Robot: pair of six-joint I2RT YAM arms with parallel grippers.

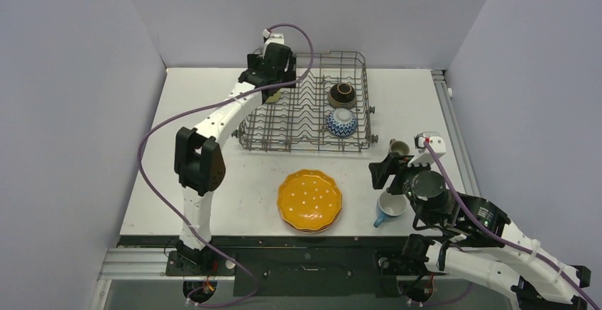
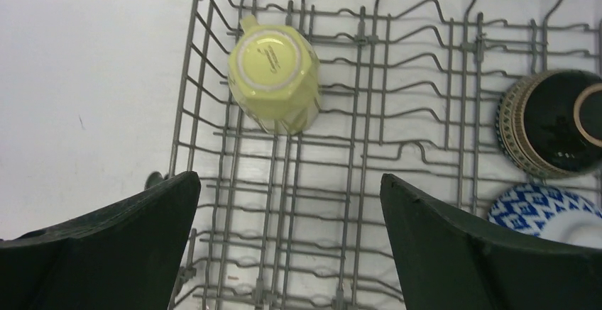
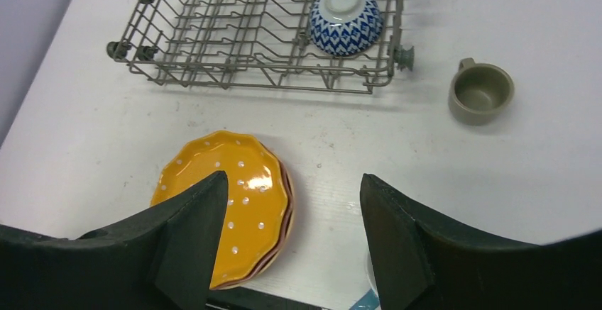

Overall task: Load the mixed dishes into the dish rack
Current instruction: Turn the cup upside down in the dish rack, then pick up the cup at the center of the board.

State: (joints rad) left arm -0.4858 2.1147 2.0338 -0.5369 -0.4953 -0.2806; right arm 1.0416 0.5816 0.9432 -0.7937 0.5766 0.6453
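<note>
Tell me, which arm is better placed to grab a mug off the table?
Right. The right gripper, open, sits beside the blue mug and grey mug at the table's right. The left gripper is far off, open over the dish rack above the pale-yellow mug.

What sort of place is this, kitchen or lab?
Likely a lab test cell, not a kitchen: plain walls box in a white table, a metal rail edges it, the dish rack stands on top.

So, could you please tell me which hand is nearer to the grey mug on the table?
Right. The right hand hangs just short of the grey mug; the left hand is across the dish rack, above the pale-yellow mug.
</note>
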